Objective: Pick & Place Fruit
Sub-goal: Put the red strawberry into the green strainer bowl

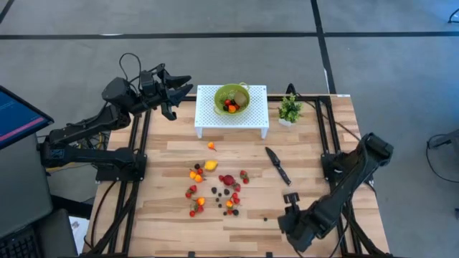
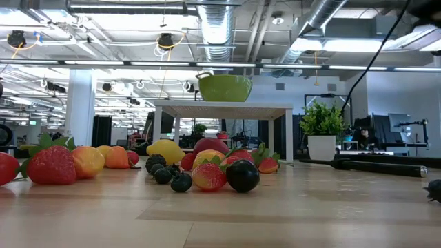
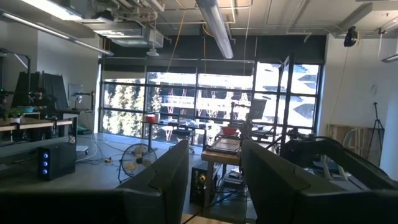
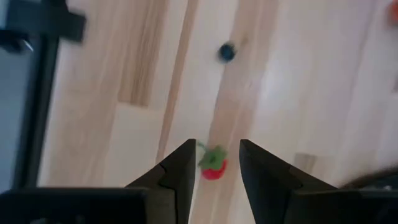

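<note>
Small toy fruits [image 1: 215, 185], red, orange, yellow and dark, lie scattered on the middle of the wooden table; the low view shows them close up [image 2: 207, 172]. More fruit sits in a green bowl [image 1: 232, 98] on a white perforated stand [image 1: 208, 118]. My right gripper [image 1: 285, 223] is low over the table's near right part and open. In its wrist view a small red strawberry [image 4: 213, 165] lies on the wood between its fingertips [image 4: 217, 163], with a dark berry [image 4: 226, 52] farther on. My left gripper [image 1: 183, 87], open [image 3: 214, 180], is raised beside the stand's left end.
A black knife [image 1: 277, 165] lies right of the fruit pile. A small potted plant [image 1: 290, 109] stands right of the stand. A lone orange fruit [image 1: 211, 146] lies in front of the stand. Black frame rails [image 1: 138, 158] run along both table sides.
</note>
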`<state>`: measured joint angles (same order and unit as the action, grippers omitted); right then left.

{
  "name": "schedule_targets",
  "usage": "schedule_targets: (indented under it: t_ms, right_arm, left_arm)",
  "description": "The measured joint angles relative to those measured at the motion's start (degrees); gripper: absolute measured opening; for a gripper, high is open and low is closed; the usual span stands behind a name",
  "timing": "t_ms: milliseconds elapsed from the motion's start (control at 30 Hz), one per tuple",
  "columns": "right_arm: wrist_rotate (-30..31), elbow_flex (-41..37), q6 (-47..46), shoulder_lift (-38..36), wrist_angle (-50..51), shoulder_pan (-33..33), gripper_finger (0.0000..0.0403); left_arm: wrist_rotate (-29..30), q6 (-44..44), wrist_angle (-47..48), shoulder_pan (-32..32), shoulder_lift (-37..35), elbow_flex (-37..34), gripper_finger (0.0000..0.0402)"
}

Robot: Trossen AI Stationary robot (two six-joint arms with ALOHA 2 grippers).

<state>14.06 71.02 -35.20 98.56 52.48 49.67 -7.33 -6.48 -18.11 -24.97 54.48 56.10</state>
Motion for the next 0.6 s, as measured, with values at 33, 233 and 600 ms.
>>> schedule_targets:
  t_ms: [33,233,600]
  right_arm:
    - [-0.13,-0.02,0.00,0.81,-0.01,0.37,0.0117]
    - [-0.69,-0.02,0.75,4.70,-0.81,1.74,0.0117]
    - [-0.67,-0.02,4.22,10.42,-3.82,1.48,0.0117]
  left_arm:
    - [0.02,0.00,0.00,0.00,-0.02,0.00,0.0142]
    - [0.00,0.00,0.00,-0.02,0.00,0.02,0.0142]
    - [0.00,-0.01,0.00,-0.01,-0.01,0.01,0.0142]
